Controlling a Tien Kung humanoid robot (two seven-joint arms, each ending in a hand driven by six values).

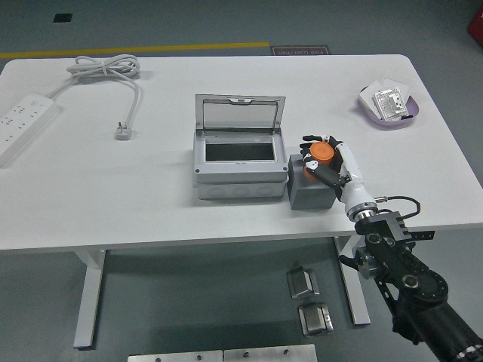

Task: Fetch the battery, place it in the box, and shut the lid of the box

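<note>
right hand (326,162) clamped around the orange battery (319,154), over the grey block (308,190) just right of the open box (240,170). advice: lift clear of the block, carry left over the dark opening, release low; lid (240,111) stands upright behind.

Bright, even, seemingly overhead light

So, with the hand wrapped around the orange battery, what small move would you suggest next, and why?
Probably lift it straight up: the right hand grips the orange battery on the grey holder block, and the grey box on its left has its lid up.
</note>
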